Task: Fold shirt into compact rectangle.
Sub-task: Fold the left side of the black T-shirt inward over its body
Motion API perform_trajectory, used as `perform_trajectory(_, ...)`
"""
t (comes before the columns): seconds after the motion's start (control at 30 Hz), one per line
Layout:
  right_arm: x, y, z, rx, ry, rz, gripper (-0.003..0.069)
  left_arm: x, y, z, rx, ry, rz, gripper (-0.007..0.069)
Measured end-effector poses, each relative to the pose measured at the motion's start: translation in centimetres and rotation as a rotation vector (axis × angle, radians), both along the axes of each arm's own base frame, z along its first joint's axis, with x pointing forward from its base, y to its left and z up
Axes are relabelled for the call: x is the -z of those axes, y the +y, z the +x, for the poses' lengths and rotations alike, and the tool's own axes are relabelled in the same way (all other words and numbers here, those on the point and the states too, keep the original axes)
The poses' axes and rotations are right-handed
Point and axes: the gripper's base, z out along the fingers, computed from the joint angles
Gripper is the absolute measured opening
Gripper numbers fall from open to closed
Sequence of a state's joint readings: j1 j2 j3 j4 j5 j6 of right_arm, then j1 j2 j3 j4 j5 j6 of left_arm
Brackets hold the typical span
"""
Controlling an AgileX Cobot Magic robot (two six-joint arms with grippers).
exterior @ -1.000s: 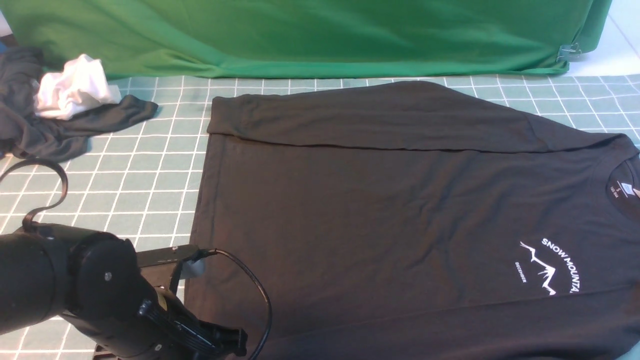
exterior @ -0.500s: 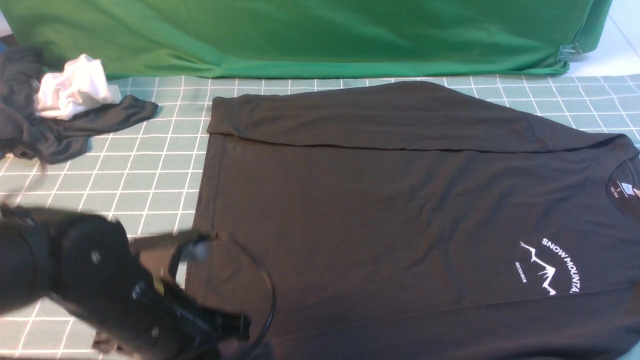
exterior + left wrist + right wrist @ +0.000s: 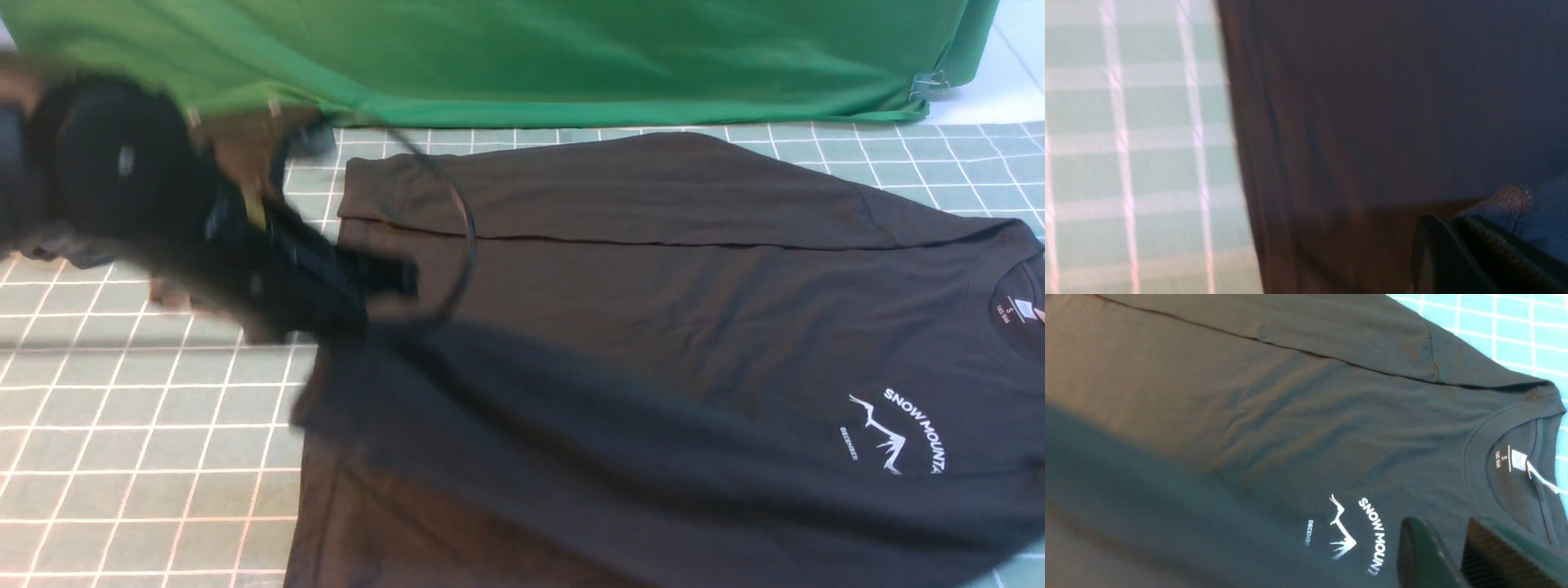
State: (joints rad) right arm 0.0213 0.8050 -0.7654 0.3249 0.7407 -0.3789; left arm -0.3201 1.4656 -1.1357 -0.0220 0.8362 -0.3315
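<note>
The black shirt lies spread on the grid mat, with its white mountain logo at the right and the far sleeve folded along its far edge. My left gripper is shut on the cuff of the shirt's near sleeve and holds it raised above the shirt's left part, so the near sleeve hangs as a slanted sheet. In the left wrist view the closed fingers pinch a ribbed edge of the shirt. My right gripper hovers open over the shirt, between the logo and the neck label.
A green cloth drapes the back, held by a metal clip at the right. The pale green grid mat shows at the left and far right. My blurred left arm covers the far left corner.
My left arm has swung from the near left corner up and toward the far side, lifting the near sleeve's cuff with it. The rest of the shirt has stayed flat.
</note>
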Motion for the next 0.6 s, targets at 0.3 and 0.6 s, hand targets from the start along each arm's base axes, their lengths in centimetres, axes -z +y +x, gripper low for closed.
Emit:
perform_trajectory(0.3,0.0,0.0,0.0,0.0,0.0,0.0,0.0168,7.0,2.8,7.6,-0.1,0.132,0.048,0.0017)
perform_trajectory(0.6,0.0,0.0,0.0,0.0,0.0,0.0,0.0178,11.1,3.6,10.1,-0.131,0.171,0.056,0.0148)
